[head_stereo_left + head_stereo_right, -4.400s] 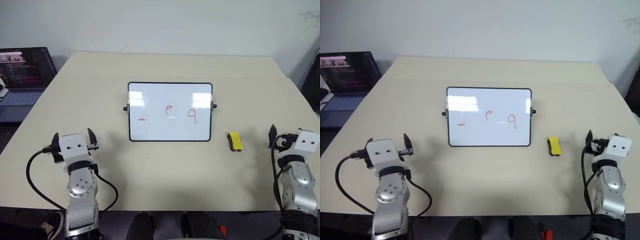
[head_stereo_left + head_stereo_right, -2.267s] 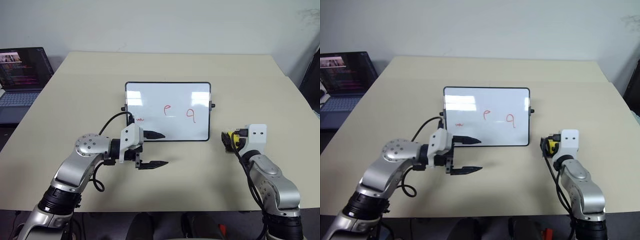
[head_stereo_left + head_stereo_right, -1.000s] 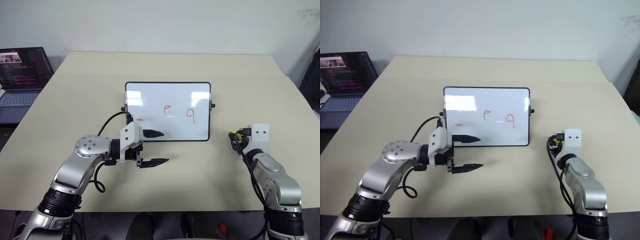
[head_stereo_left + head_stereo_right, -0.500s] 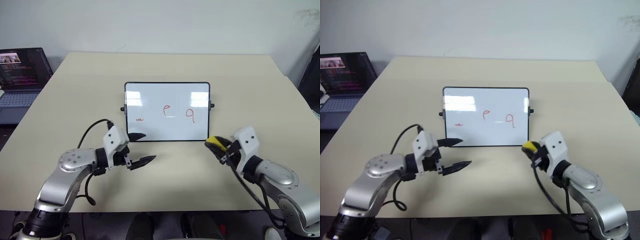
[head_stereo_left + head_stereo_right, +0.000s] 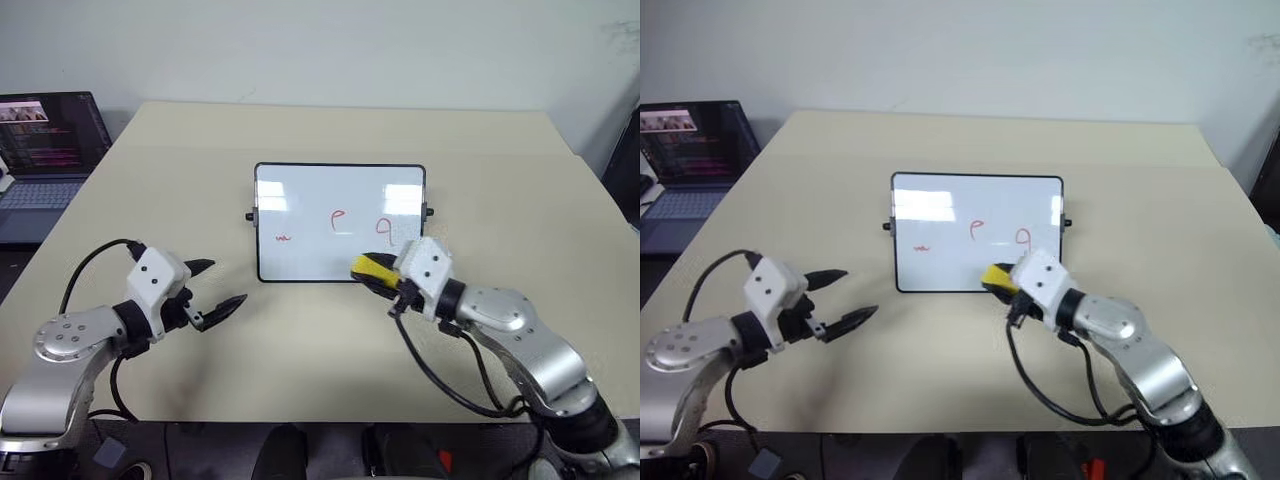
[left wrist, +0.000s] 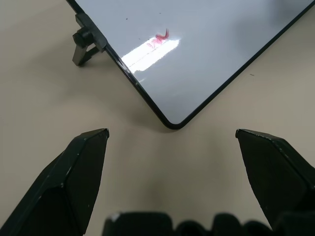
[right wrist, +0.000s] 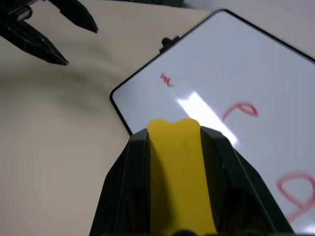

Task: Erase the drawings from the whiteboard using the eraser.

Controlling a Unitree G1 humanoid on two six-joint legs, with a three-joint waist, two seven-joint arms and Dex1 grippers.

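The whiteboard (image 5: pixel 340 222) stands propped near the middle of the tabletop (image 5: pixel 330 135), with all three red drawings (image 5: pixel 337 220) on it. The right pincer (image 5: pixel 372 272) is clamped on the yellow eraser (image 5: pixel 375 268), holding it at the board's lower front edge, below the "9" loop. The left pincer (image 5: pixel 215 288) hovers with fingers spread wide and nothing between them, toward the tabletop's front left, just off the board's lower left corner.
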